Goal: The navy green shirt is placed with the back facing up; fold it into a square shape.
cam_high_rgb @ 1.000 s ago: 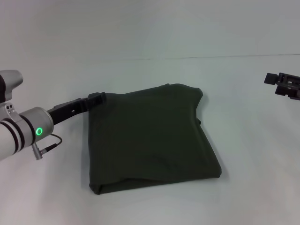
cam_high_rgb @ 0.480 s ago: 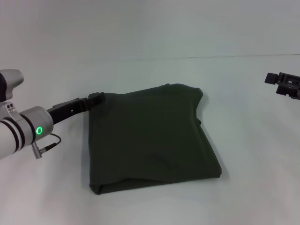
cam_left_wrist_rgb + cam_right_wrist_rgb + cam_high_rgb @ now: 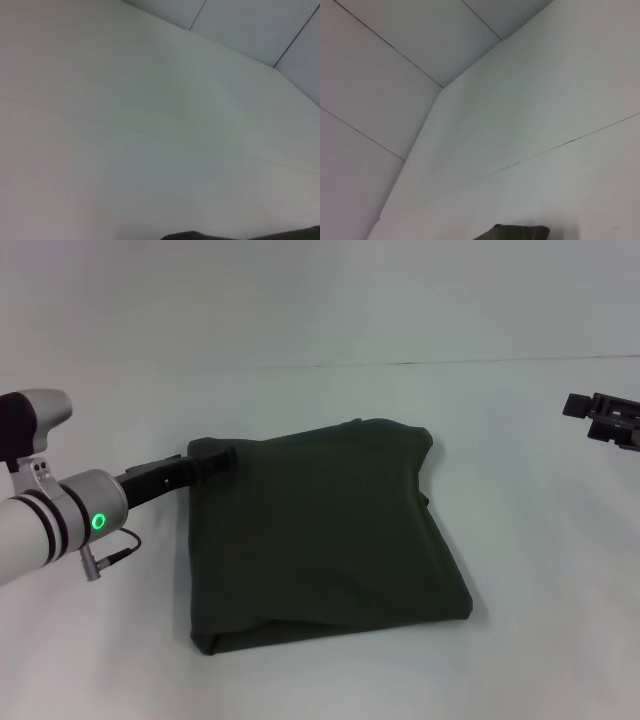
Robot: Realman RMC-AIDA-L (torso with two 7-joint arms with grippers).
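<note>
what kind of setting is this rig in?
Likely a lab or test cell, not a home: a bare white table holding only the navy green shirt, plain panelled walls, the left gripper at the shirt's corner, the right gripper held off to the side.

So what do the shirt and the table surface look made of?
The navy green shirt looks like soft matte knit cloth, likely cotton: rounded fold edges, shallow wrinkles, no shine. The table looks like a smooth, hard white sheet, perhaps laminate: flat, with a faint seam line.
</note>
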